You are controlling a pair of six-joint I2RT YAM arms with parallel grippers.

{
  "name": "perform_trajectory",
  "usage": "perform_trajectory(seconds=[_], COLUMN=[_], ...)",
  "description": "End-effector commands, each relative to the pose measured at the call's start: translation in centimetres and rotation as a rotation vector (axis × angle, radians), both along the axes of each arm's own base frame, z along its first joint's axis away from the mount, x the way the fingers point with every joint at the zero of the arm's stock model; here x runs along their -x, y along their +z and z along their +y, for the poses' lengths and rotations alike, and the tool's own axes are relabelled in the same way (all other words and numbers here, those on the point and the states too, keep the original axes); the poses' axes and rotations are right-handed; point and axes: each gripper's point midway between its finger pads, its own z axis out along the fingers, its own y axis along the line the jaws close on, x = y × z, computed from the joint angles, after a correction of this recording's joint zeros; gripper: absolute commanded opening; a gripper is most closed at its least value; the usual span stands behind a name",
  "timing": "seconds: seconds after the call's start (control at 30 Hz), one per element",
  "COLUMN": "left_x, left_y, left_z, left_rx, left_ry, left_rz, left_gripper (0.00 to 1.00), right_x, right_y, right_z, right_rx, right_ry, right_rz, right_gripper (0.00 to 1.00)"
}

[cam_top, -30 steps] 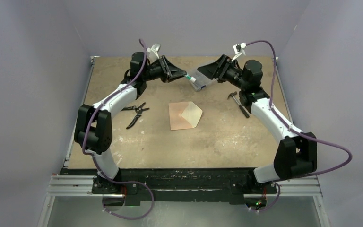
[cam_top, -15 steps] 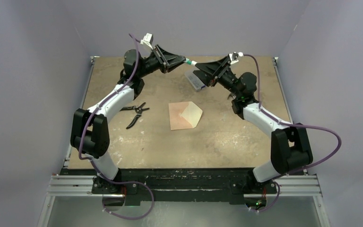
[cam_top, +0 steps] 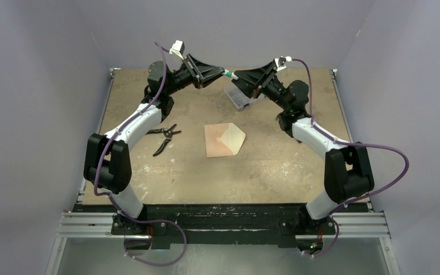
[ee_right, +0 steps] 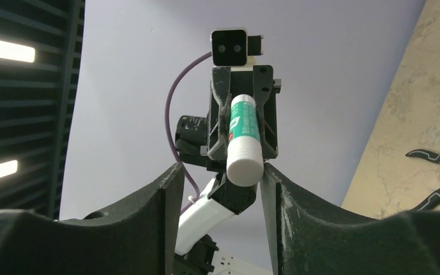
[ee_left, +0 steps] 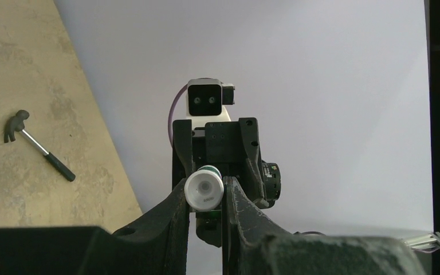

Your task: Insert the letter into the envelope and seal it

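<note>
1. The envelope (cam_top: 224, 140) lies flat in the middle of the counter (cam_top: 263, 172), its pointed end toward the right.
2. Raised over the far side, the left fingers (ee_left: 175, 215) pinch a green-and-white glue stick (ee_right: 244, 134).
3. The right fingers (ee_right: 281, 195) stand spread either side of its white cap, with a gap on one side.
4. Shears (cam_top: 165, 137) lie left of the envelope, a clear box (cam_top: 238, 97) beyond it, and a hammer (ee_left: 37, 146) elsewhere on the counter.

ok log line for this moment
left fingers: shut on glue stick | right fingers: open around its cap | envelope: lying flat, flap open
</note>
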Motion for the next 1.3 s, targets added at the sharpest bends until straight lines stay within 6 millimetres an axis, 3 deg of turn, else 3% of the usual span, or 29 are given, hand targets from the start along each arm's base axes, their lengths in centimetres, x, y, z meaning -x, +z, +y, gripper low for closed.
perform_trajectory(seconds=[0.0,0.37,0.53,0.57,0.7,0.83,0.97,1.13,1.27], left_x=[1.7,1.7,1.6,1.6,1.6,1.5,1.4,1.6,1.9], left_y=[2.7,2.0,1.5,1.3,0.7,-0.1,-0.5,-0.5,-0.4], left_z=[0.5,0.3,0.2,0.2,0.1,-0.2,-0.9,-1.1,-1.4], left_rx=[0.023,-0.01,-0.052,-0.066,-0.091,-0.095,-0.072,-0.06,-0.065], left_ry=[-0.016,-0.021,-0.02,-0.019,-0.025,-0.052,-0.092,-0.113,-0.156], left_rz=[-0.083,-0.094,-0.104,-0.102,-0.105,-0.083,-0.044,-0.03,-0.006], left_gripper=[0.0,0.0,0.0,0.05,0.46,0.52,0.5,0.24,0.12], right_x=[0.1,-0.5,-0.6,-0.5,-0.2,-0.3,-0.7,-0.9,-1.2], right_y=[2.5,1.4,1.1,1.2,0.9,-0.3,-0.9,-1.3,-2.2], right_z=[0.3,0.8,1.0,1.0,1.2,1.6,1.8,1.8,2.0], right_rx=[-0.003,0.052,0.074,0.081,0.132,0.182,0.207,0.225,0.238], right_ry=[0.013,0.027,0.03,0.032,0.052,0.075,0.081,0.082,0.092], right_rz=[-0.091,-0.064,-0.066,-0.073,-0.104,-0.093,-0.09,-0.079,-0.068], right_gripper=[0.51,0.33,0.06,0.02,0.0,0.0,0.0,0.0,0.0])
